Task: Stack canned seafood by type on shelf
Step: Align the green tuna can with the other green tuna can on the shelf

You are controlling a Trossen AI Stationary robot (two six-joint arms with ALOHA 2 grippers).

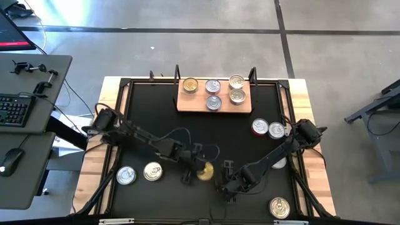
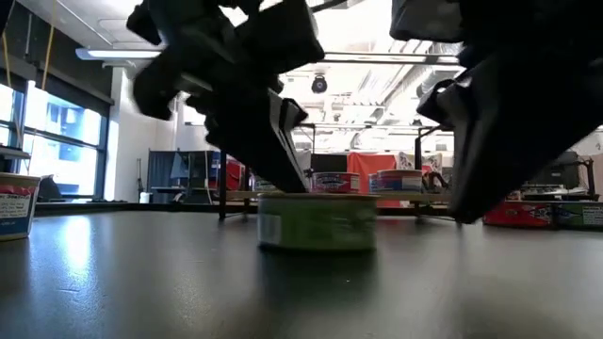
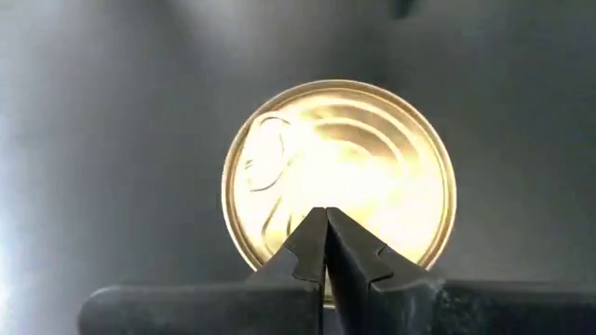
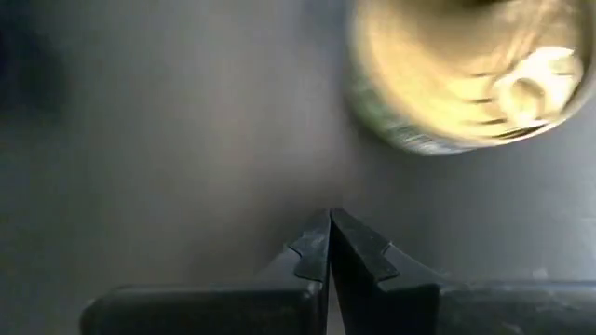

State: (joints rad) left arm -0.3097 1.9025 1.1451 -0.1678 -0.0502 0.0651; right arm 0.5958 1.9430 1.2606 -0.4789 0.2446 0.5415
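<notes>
Overhead, we see five tins on the shelf [image 1: 214, 106] and a gold-lidded tin [image 1: 204, 171] on the black table between both grippers. Our left gripper [image 3: 326, 216] hangs over its lid, fingers pressed together; the right gripper [image 4: 330, 220] is likewise closed beside it. The low view and the right wrist view show its green side.

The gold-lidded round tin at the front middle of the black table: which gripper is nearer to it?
Left. The left gripper, fingers shut, hangs right over the gold-lidded round tin. The right gripper, also shut, sits beside it, slightly farther off over bare black tabletop.
</notes>
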